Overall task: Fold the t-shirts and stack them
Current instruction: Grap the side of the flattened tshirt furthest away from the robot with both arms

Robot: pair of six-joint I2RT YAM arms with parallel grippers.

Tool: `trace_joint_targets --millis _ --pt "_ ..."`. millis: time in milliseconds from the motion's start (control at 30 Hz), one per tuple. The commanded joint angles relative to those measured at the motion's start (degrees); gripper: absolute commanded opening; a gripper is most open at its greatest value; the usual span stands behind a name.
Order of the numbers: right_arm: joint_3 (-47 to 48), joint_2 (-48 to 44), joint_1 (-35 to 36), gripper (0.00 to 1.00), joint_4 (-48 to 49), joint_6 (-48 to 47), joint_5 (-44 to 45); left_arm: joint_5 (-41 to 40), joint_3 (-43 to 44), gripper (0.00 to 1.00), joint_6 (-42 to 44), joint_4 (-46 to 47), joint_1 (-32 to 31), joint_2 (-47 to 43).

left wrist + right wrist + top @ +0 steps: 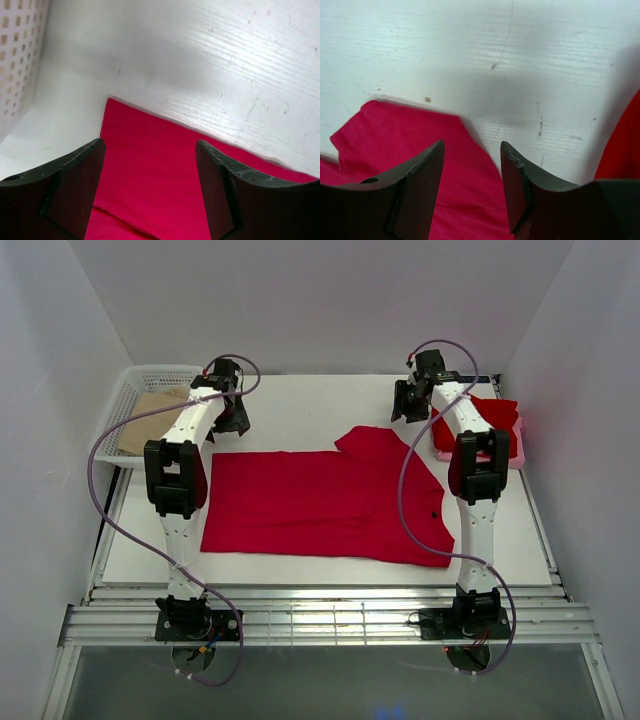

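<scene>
A red t-shirt (320, 505) lies spread flat in the middle of the white table (300, 405), one sleeve sticking out at its far right. My left gripper (232, 418) hovers open over the shirt's far left corner (145, 170), nothing between its fingers. My right gripper (408, 405) hovers open just past the sleeve (410, 135), also empty. A second red t-shirt (480, 420) lies bunched at the far right on a pale pink piece; its edge shows in the right wrist view (622, 145).
A white mesh basket (140, 390) stands at the far left with a tan brown sheet (150, 420) in it; its wall shows in the left wrist view (20, 55). The pale pink piece (515, 452) lies near the right wall. White walls enclose the table.
</scene>
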Motion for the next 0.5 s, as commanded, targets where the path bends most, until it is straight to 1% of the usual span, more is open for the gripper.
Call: trace_joint_targets --millis 0,100,233,467 --pt "2.1 0.6 -0.16 0.55 4.63 -1.44 -5.48 -3.86 1.95 0.83 0.98 -0.12 0.56 -0.55" --pt "1.92 1.65 -0.25 0.55 4.54 -1.61 -6.72 -4.65 2.13 0.83 0.46 -1.7 1.0 0.59" --pt "0.95 3.15 -0.25 0.56 4.72 -1.7 -8.12 -4.83 -0.41 0.83 -0.5 -1.96 1.09 1.12" --pt "1.04 4.21 -0.34 0.56 5.68 -1.97 -9.01 -2.46 -1.04 0.83 -0.51 -0.21 2.67 2.52"
